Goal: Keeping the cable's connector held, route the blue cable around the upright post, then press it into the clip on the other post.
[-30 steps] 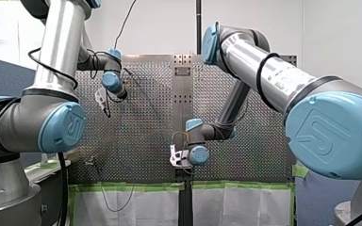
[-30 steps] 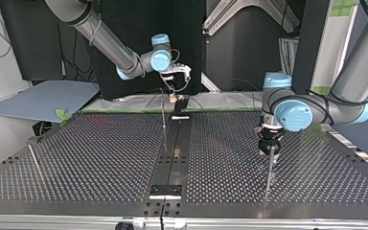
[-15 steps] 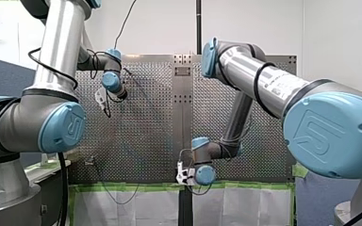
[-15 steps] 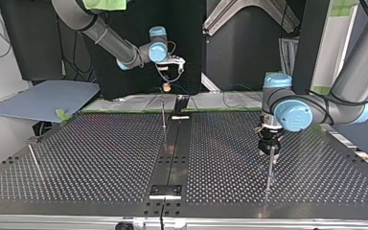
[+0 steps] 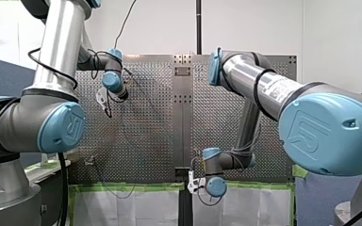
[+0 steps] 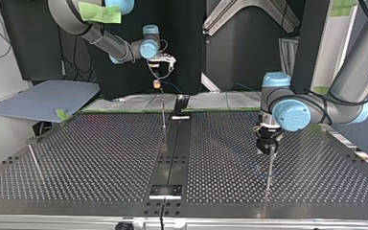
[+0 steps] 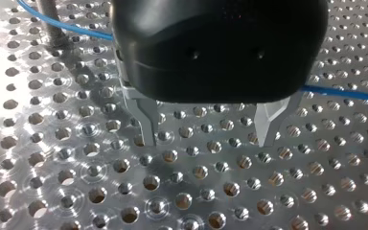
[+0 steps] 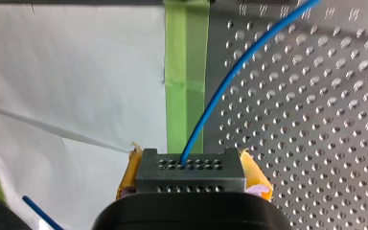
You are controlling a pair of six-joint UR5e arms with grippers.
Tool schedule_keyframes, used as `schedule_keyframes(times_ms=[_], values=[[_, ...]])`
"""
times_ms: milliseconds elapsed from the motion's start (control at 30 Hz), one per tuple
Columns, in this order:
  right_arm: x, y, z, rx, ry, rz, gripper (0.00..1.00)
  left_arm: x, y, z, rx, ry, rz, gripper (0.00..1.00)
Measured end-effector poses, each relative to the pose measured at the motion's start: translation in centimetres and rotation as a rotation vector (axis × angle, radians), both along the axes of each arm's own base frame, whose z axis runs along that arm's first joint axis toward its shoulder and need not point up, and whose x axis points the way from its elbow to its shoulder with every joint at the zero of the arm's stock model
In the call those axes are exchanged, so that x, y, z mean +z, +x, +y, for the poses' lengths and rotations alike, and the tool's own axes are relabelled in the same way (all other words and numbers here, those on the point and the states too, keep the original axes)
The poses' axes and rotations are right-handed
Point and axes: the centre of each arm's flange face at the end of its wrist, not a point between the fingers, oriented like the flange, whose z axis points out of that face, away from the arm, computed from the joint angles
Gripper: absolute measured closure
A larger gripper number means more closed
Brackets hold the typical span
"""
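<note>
Blue cable (image 8: 230,81) out of the holed face of a grey connector (image 8: 190,170), curving away over the perforated table (image 8: 316,120). Grey connector pinched on both sides between the yellow pads (image 8: 256,179) of my right gripper (image 8: 191,175), pads pressed tight against the block. All of it hanging off the table's edge, over a strip of green tape (image 8: 186,72) and a white sheet (image 8: 72,72). In the front view, low near the middle, just below the plate's near edge. In the top view, up in the air beyond the far edge, above and behind a thin middle post (image 6: 163,112) beside the centre strip.

Farther along, in the left wrist view, the same cable lying low across the plate behind my left gripper (image 7: 206,132) and passing just beside a dark post (image 7: 48,19). Touching it or wrapped round it: cannot tell. Metal fingers (image 7: 143,122) spread wide, nothing between them, tips close above the holes. In the top view, at the right, pointing straight down just behind a slim post (image 6: 270,165). Cable hard to trace in the front and top views.

One more short post (image 6: 32,158) near the table's edge at the top view's left, well apart from both grippers. Small black block (image 6: 181,103) at the far end of the centre strip, just beside the middle post.
</note>
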Motion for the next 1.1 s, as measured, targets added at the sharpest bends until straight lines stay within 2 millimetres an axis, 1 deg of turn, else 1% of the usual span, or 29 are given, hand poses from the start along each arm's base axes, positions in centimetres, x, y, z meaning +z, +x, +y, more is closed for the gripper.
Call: schedule_keyframes(times_ms=[200,300,500,667,867,1100], values=[[-0.1,-1.0,-1.5,-0.020,-0.041,-0.005,1.00,0.0,0.0,0.0,0.000,-0.002,0.002,0.00],[-0.1,-1.4,-1.9,-0.029,-0.050,-0.006,1.00,0.0,0.0,0.0,0.000,-0.002,0.002,0.00],[-0.5,-2.2,-1.7,-0.037,-0.047,0.002,1.00,0.0,0.1,0.2,-0.006,-0.029,-0.001,0.00],[-0.5,-2.3,-1.0,-0.031,-0.042,0.008,1.00,0.0,0.2,0.4,-0.003,-0.054,-0.002,0.00],[1.1,-2.4,-0.4,-0.022,-0.064,-0.009,1.00,0.0,0.1,0.3,-0.003,-0.062,0.001,0.00],[3.6,-3.0,0.2,-0.018,-0.084,-0.031,1.00,0.0,0.0,0.2,-0.004,-0.075,0.001,0.00]])
